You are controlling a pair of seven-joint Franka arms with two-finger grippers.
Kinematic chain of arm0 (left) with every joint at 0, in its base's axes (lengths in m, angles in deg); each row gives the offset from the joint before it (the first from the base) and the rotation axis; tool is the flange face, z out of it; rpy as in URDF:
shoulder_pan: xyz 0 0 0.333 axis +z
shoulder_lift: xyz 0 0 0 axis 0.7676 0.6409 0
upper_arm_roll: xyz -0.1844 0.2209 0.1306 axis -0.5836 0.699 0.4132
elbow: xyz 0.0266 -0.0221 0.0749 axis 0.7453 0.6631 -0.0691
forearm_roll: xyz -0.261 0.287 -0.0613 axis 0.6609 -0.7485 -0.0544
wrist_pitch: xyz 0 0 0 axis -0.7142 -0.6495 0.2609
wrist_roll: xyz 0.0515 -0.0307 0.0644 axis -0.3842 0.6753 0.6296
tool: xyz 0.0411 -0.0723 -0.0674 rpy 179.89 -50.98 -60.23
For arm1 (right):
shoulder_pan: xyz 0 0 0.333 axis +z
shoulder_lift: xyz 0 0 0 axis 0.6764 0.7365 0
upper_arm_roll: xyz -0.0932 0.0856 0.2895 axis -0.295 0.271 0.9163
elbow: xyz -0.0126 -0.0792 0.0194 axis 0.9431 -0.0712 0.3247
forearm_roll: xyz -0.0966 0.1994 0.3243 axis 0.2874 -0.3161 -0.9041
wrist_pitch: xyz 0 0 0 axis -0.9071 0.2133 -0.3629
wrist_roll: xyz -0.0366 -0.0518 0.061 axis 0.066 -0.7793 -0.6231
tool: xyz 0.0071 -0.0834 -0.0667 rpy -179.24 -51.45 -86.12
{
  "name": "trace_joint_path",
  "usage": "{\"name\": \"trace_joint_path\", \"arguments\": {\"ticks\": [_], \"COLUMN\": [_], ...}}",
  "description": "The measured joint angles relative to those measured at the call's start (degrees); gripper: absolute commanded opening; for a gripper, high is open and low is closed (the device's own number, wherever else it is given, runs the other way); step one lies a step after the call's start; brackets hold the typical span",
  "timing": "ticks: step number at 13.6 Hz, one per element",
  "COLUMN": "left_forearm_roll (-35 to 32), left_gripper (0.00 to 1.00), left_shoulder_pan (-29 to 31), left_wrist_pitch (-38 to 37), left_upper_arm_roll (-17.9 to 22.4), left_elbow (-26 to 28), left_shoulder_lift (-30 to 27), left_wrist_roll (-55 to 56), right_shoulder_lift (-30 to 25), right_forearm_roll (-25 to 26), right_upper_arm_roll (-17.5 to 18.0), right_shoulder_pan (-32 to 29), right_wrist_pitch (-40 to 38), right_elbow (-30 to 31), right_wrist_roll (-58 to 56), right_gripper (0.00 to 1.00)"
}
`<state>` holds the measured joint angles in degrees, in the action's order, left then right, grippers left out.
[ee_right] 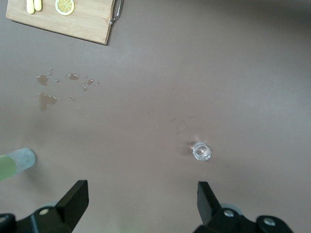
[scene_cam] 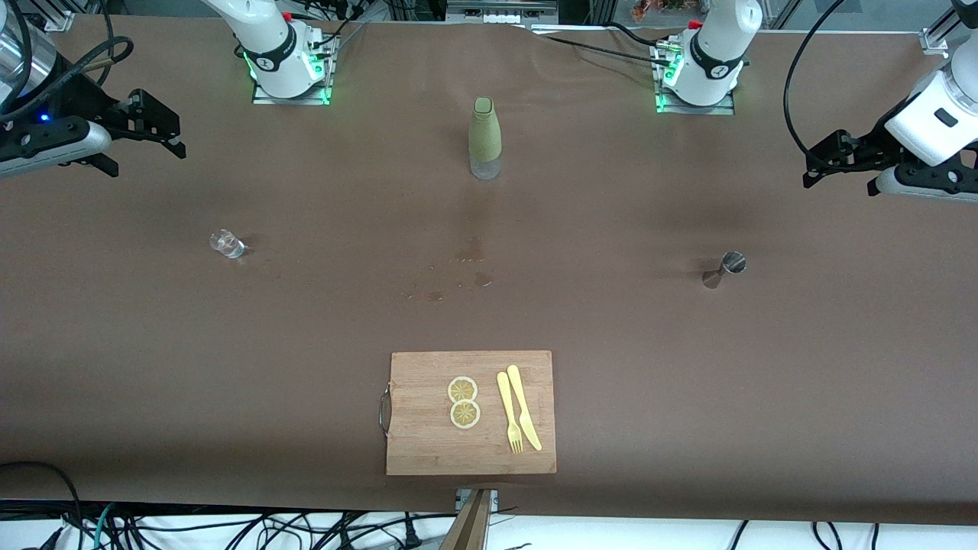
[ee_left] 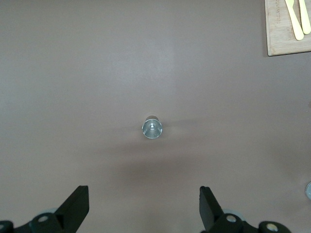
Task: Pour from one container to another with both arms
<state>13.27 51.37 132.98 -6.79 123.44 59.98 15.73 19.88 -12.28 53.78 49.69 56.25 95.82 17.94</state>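
Note:
A tiny clear glass [scene_cam: 227, 244] [ee_right: 201, 151] stands on the brown table toward the right arm's end. The small steel jigger [scene_cam: 730, 266] [ee_left: 152, 128] stands upright toward the left arm's end. My right gripper [scene_cam: 145, 126] [ee_right: 141, 199] hangs open and empty in the air over the table's end, well clear of the glass. Over the other end of the table my left gripper [scene_cam: 837, 160] [ee_left: 144, 204] is open too, with nothing between its fingers, above and apart from the jigger.
A tall green-sleeved bottle [scene_cam: 485, 137] stands mid-table close to the arms' bases. A wooden cutting board [scene_cam: 412, 443] with two lemon slices [scene_cam: 463, 402], a yellow fork and knife [scene_cam: 518, 416] lies near the front edge. Small wet spots [scene_cam: 466, 267] mark the cloth between them.

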Motion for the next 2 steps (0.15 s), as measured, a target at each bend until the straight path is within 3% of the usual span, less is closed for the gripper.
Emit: {"name": "trace_joint_path", "arguments": {"ticks": [2], "left_forearm_roll": [0.0], "left_gripper": [1.0], "left_shoulder_pan": [0.0], "left_wrist_pitch": [0.0], "left_upper_arm_roll": [0.0], "left_elbow": [0.0], "left_shoulder_lift": [0.0], "left_wrist_roll": [0.0], "right_shoulder_lift": [0.2], "right_forearm_roll": [0.1], "right_upper_arm_roll": [0.1], "right_shoulder_pan": [0.0], "right_wrist_pitch": [0.0], "right_elbow": [0.0], "right_wrist_roll": [0.0], "right_gripper": [0.99]}}
